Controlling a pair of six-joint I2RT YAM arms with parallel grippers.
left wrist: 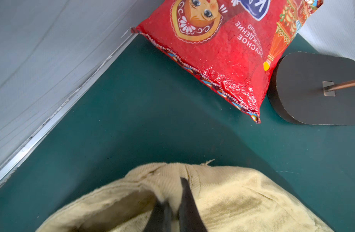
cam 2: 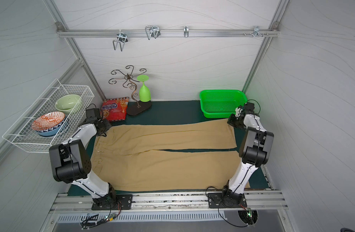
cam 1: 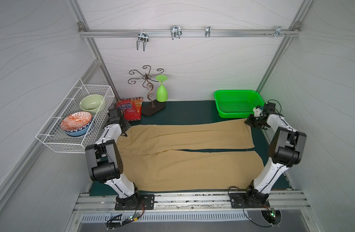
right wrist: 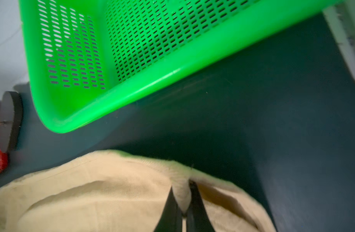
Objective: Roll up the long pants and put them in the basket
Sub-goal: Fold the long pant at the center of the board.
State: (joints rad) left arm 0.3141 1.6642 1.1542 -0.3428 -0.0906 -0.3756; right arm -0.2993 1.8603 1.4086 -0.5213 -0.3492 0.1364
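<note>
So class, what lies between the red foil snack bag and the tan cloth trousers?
Only bare dark green mat separates the red foil snack bag from the tan cloth trousers, per the left wrist view.

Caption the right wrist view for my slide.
Right gripper shut on a corner of the tan cloth trousers, near the green perforated plastic basket.

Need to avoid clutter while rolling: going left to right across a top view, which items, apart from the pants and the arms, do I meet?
white wire basket → red snack bag → curly metal stand → green goblet → green plastic basket
</note>
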